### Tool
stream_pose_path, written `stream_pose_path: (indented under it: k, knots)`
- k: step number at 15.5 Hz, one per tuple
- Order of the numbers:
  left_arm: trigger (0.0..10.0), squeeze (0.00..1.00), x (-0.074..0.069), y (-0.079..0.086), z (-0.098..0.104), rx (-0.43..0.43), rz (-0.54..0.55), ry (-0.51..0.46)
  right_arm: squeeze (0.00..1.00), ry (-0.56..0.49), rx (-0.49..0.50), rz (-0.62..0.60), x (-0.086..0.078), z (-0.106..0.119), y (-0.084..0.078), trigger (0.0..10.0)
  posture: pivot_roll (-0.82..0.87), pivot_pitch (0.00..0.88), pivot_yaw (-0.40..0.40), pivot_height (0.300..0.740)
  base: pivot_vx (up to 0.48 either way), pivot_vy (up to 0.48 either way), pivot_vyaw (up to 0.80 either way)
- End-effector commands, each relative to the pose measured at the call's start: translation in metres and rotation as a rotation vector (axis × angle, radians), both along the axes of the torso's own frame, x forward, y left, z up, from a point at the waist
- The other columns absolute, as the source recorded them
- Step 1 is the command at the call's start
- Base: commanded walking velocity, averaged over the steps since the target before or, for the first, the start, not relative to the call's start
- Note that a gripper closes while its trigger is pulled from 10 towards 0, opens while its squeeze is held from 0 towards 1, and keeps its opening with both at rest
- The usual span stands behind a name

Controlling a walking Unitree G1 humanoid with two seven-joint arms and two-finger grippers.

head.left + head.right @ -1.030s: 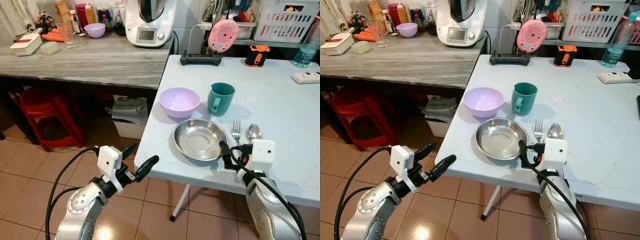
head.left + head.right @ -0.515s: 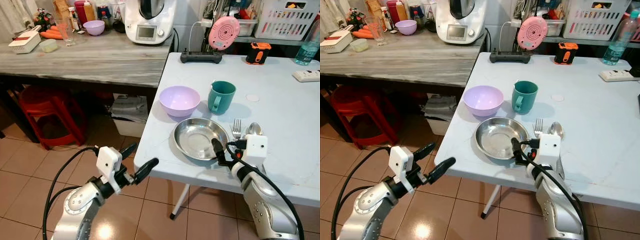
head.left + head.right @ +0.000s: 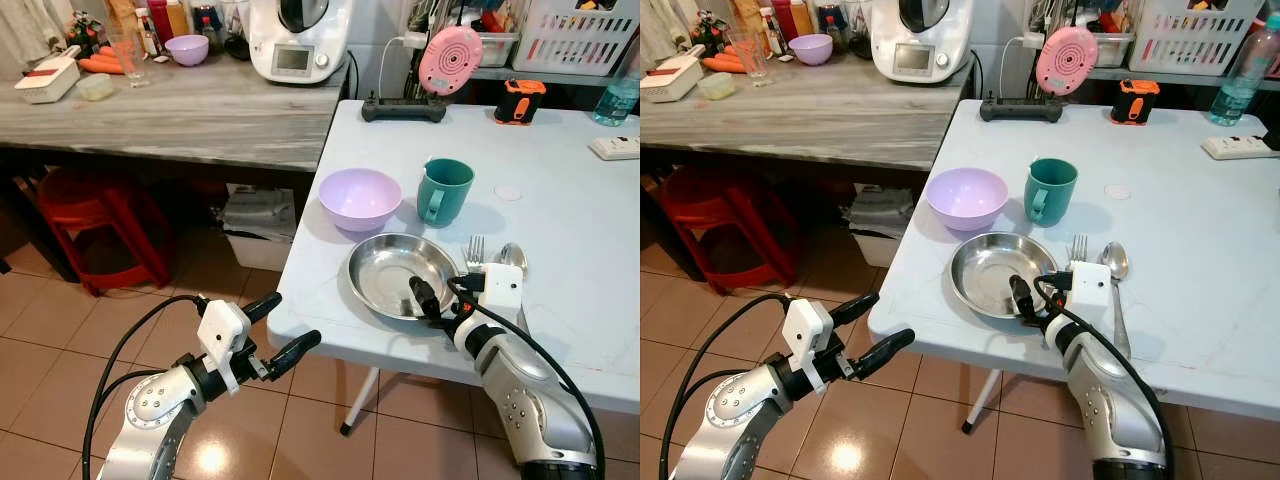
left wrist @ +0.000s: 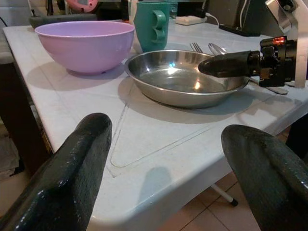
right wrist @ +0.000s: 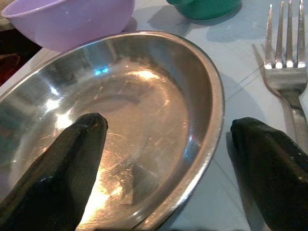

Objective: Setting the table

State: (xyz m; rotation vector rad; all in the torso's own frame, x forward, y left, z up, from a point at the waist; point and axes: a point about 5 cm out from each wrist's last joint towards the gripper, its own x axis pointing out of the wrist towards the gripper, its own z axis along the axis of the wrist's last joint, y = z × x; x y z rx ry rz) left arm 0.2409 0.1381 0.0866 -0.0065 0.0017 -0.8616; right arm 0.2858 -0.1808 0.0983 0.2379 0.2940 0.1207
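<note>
A steel plate (image 3: 393, 274) lies near the white table's (image 3: 580, 240) front edge. Behind it stand a purple bowl (image 3: 359, 199) and a teal cup (image 3: 443, 190). A fork (image 3: 474, 250) and a spoon (image 3: 512, 256) lie just right of the plate. My right gripper (image 3: 444, 299) is open and straddles the plate's near right rim (image 5: 211, 120): one finger (image 5: 57, 168) is over the inside, the other (image 5: 272, 173) is outside, beside the fork (image 5: 286, 72). My left gripper (image 3: 283, 328) is open, at about table-top height, at the table's left front corner, holding nothing.
A grey counter (image 3: 180, 110) with a kitchen machine (image 3: 298, 40) runs along the left. A red stool (image 3: 95, 225) stands under it. At the table's back are a black controller (image 3: 402, 110), an orange device (image 3: 517, 100), a power strip (image 3: 615, 148) and a bottle (image 3: 618, 95).
My right gripper has moved forward and left, so one finger now reaches over the plate's rim. The left arm has barely shifted.
</note>
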Motion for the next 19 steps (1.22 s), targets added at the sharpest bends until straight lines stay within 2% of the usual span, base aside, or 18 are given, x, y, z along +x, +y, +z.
stream_pose_path:
  k: [1, 2, 8, 19]
  knots:
    - [10.0, 0.0, -0.002, 0.001, 0.0, 0.016, -0.015, -0.005, 0.0, 0.011, 0.011, 0.004, 0.003, 0.0, -0.001, 2.6, -0.05, 0.054, 0.032, 0.74, 0.0, 0.0, 0.0]
    - [10.0, 0.0, -0.001, 0.0, 0.001, 0.017, -0.021, -0.01, 0.0, 0.024, 0.018, 0.011, 0.003, 0.0, -0.001, 0.0, -0.05, 0.057, 0.033, 0.74, 0.0, 0.0, 0.0]
    - [10.0, 0.0, -0.004, -0.003, 0.002, 0.017, -0.039, -0.018, 0.0, 0.088, 0.101, 0.006, 0.004, -0.006, 0.002, 0.0, -0.05, 0.06, 0.031, 0.74, 0.0, 0.0, 0.0]
    - [10.0, 0.0, -0.007, -0.005, 0.0, 0.016, -0.03, -0.02, 0.0, 0.14, 0.111, 0.036, 0.003, -0.011, 0.005, 0.0, -0.04, 0.053, 0.023, 0.74, 0.0, 0.0, 0.0]
